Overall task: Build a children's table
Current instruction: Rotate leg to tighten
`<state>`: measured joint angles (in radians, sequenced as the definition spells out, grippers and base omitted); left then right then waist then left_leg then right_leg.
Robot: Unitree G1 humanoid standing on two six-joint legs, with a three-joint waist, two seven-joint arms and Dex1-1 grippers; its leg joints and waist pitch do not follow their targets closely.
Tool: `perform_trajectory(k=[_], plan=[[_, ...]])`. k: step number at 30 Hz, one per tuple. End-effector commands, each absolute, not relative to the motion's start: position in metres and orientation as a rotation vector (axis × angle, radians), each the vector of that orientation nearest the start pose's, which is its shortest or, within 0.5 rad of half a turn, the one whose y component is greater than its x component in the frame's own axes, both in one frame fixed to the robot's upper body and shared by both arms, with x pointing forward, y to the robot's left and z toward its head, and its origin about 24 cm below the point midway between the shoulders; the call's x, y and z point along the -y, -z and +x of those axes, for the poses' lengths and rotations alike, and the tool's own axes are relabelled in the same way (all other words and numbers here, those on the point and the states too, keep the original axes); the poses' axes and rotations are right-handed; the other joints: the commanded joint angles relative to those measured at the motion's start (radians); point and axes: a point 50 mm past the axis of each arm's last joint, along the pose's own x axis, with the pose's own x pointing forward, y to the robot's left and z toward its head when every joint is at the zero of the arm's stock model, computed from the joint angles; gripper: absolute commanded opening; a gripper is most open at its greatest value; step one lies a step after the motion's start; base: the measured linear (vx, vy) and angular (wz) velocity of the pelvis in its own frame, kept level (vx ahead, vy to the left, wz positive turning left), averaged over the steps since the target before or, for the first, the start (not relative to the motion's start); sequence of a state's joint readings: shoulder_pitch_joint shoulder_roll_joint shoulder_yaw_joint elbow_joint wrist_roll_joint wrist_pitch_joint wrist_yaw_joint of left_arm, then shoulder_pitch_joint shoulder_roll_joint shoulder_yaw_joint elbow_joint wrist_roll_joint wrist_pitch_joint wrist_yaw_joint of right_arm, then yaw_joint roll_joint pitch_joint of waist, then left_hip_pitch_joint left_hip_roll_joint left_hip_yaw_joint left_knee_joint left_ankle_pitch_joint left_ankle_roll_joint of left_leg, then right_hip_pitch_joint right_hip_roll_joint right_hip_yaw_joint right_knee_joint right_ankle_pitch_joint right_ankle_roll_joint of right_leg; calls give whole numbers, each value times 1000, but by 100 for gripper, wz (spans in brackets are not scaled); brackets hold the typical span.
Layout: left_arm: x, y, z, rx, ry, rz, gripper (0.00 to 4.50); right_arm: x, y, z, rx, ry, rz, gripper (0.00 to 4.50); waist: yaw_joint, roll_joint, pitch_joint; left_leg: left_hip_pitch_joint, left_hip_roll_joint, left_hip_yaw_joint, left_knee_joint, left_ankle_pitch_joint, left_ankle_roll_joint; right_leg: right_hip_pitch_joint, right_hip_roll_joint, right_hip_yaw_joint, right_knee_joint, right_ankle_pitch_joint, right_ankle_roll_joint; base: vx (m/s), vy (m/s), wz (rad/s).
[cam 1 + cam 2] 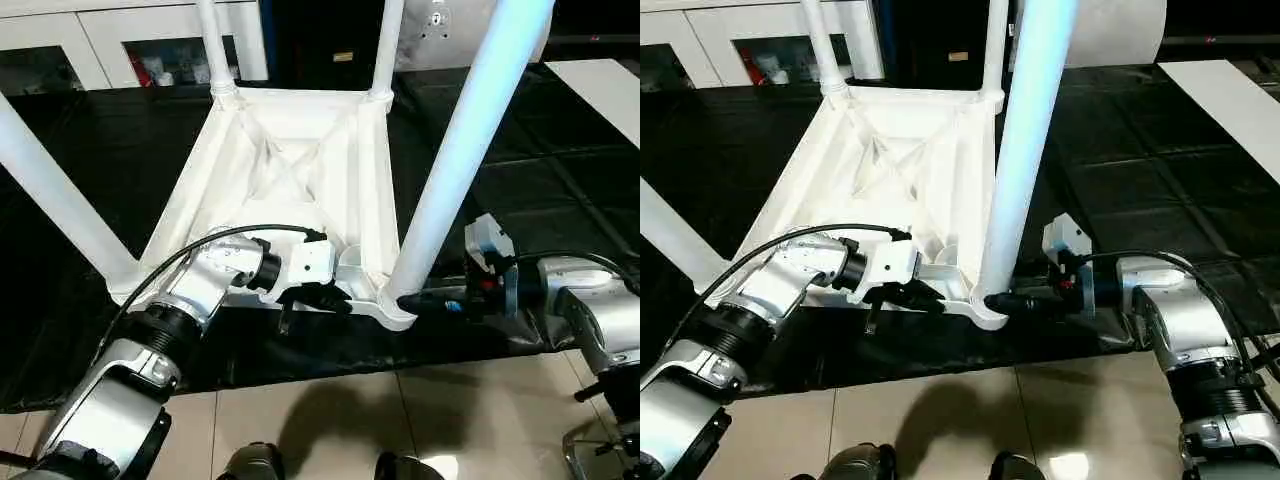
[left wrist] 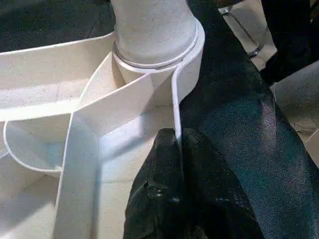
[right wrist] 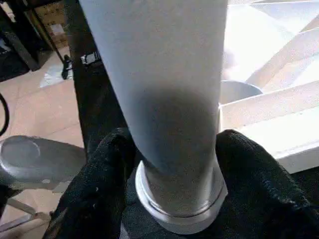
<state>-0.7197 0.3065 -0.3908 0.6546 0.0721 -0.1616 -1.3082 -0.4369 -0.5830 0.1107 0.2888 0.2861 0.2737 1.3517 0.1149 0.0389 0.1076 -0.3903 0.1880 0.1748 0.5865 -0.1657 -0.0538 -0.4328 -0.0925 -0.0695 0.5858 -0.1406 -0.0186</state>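
The table lies upside down on the counter — left end effector clamps its rim, right end effector straddles a leg, fingers beside it.

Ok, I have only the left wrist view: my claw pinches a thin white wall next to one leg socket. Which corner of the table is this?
Observer: The near right corner. The left claw grips the near rim of the children's table, which lies upside down.
Operator: Are legs in the other sockets too?
Observer: Yes, every corner socket holds a leg. The near right leg is the one beside you.
Operator: And where is the right claw?
Observer: The right claw is at the base of that same leg, on its right side.
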Motion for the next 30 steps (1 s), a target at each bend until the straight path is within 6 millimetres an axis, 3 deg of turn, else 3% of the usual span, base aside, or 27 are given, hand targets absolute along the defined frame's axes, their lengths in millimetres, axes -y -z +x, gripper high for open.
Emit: perform_trajectory(k=[1, 6, 19, 20, 22, 25, 26, 27, 28, 29, 30], plan=[[-81, -75, 315, -245, 1689, 695, 0, 192, -96, 293, -331, -1344, -164, 258, -5, -24, -89, 14, 36, -2, -56, -146, 126, 69, -50, 36, -55, -228, -241, 0, 0, 0], [-81, -74, 315, -247, 1690, 693, 0, 189, -93, 294, -336, -1344, -149, 211, -5, -25, -89, 13, 35, -1, -55, -146, 124, 70, -50, 36, -56, -239, -237, 0, 0, 0], [-78, -73, 317, -268, 1618, 624, 0, 179, -86, 284, -334, -1331, -92, 190, -3, -23, -85, 15, 36, -2, -58, -165, 116, 67, -49, 36, -61, -267, -232, 0, 0, 0], [-76, -73, 318, -270, 1600, 615, 0, 176, -84, 284, -340, -1292, -91, 190, -3, -15, -81, 16, 36, -3, -61, -179, 107, 65, -51, 37, -64, -294, -226, 0, 0, 0], [-68, -72, 319, -285, 1533, 575, 0, 168, -75, 288, -374, -1173, -92, 190, -10, -20, -76, 17, 35, -5, -66, -206, 87, 66, -49, 35, -70, -345, -206, 0, 0, 0], [-61, -72, 321, -284, 1494, 550, 0, 163, -68, 295, -387, -1067, -97, 189, -25, -17, -59, 32, 29, -9, -75, -322, 37, 56, -54, 30, -98, -561, -149, 0, 0, 0], [-56, -72, 322, -284, 1472, 538, 0, 161, -65, 300, -390, -999, -91, 189, -38, -22, -55, 31, 25, -16, -78, -359, 20, 59, -54, 25, -104, -635, -115, 0, 0, 0], [-56, -72, 322, -284, 1472, 538, 0, 161, -65, 300, -390, -999, -91, 189, -38, -22, -55, 31, 25, -16, -78, -359, 20, 59, -54, 25, -104, -635, -115, 0, 0, 0], [-38, -75, 328, -280, 1361, 465, 0, 153, -57, 318, -390, -777, -42, 189, -53, -20, -53, 36, 20, -21, -79, -398, 7, 60, -55, 15, -119, -714, -71, 0, 0, 0], [-31, -77, 331, -280, 1306, 436, 0, 150, -55, 324, -395, -705, -22, 188, -73, -14, -48, 41, 18, -27, -76, -441, -12, 52, -54, 1, -125, -748, -62, -83, 40, -20], [-26, -78, 334, -282, 1262, 413, 0, 147, -54, 328, -398, -659, -12, 188, -89, -19, -48, 42, 14, -37, -73, -483, -21, 58, -51, -22, -141, -791, -20, -60, 30, -14]])
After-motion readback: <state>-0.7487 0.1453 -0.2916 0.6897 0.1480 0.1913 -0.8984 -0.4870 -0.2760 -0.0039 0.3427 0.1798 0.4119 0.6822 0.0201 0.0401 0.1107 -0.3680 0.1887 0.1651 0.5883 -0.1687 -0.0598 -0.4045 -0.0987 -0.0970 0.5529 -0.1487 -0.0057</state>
